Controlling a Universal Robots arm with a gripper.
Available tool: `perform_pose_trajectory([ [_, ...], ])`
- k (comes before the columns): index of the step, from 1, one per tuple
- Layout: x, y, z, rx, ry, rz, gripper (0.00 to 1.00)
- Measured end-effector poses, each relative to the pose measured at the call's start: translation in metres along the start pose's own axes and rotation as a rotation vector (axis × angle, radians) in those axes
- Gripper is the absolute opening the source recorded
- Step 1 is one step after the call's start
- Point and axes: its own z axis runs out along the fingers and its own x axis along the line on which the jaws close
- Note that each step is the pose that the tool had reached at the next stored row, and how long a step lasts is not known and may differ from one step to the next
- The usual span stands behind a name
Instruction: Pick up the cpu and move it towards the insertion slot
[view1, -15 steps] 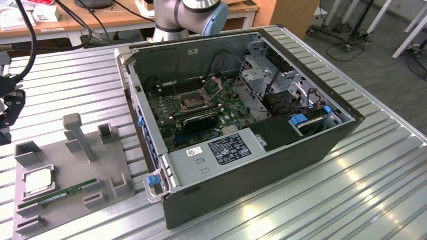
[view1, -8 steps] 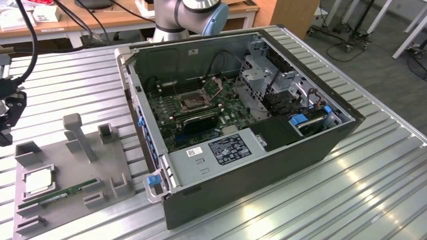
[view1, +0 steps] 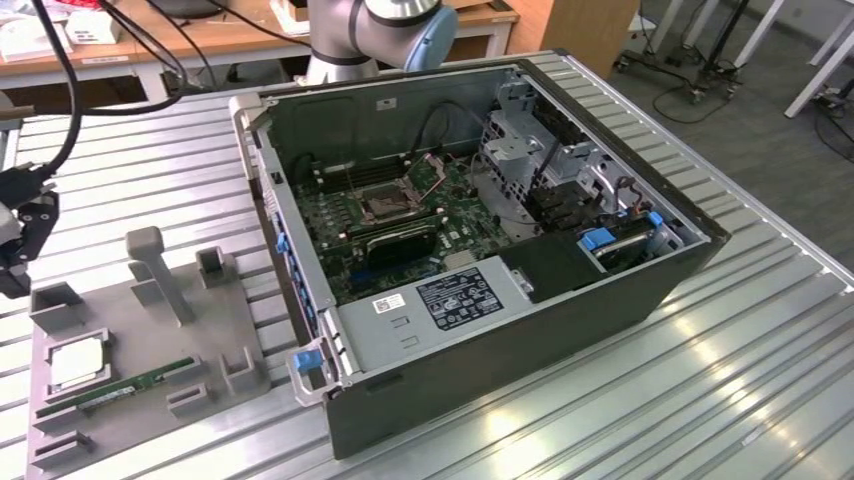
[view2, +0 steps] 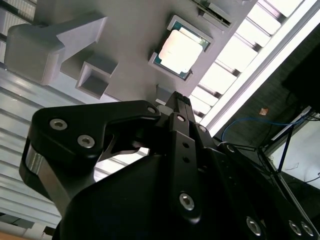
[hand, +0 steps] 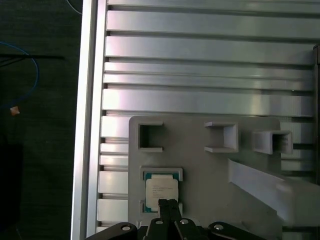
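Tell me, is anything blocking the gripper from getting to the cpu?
Nothing visible does. The cpu lies uncovered in its recess of the grey tray. The gripper hangs above the tray, shut and empty, with only open air between them.

The cpu (view1: 76, 360), a flat square chip with a silvery face and pale rim, lies face up and level in a square recess of the grey tray (view1: 214, 335), at the lower left of the exterior view. In both wrist views the cpu (view2: 179, 50) (hand: 159, 186) sits within that recess. The slot (view1: 384, 197), a square socket with a shiny metal frame and dark centre, sits on the green board (view1: 327, 228) inside the open case (view1: 534, 340). It lies left of centre in the exterior view, well apart from the cpu.
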Motion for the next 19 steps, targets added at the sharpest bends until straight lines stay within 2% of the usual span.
perform_pose_trajectory([
  [10,0.0009,-0.0003,0.0055,-0.0001,-0.0001,0.0,0.11],
  [19,0.0019,-0.0033,0.0154,0.0,-0.0001,0.0,0.11],
])
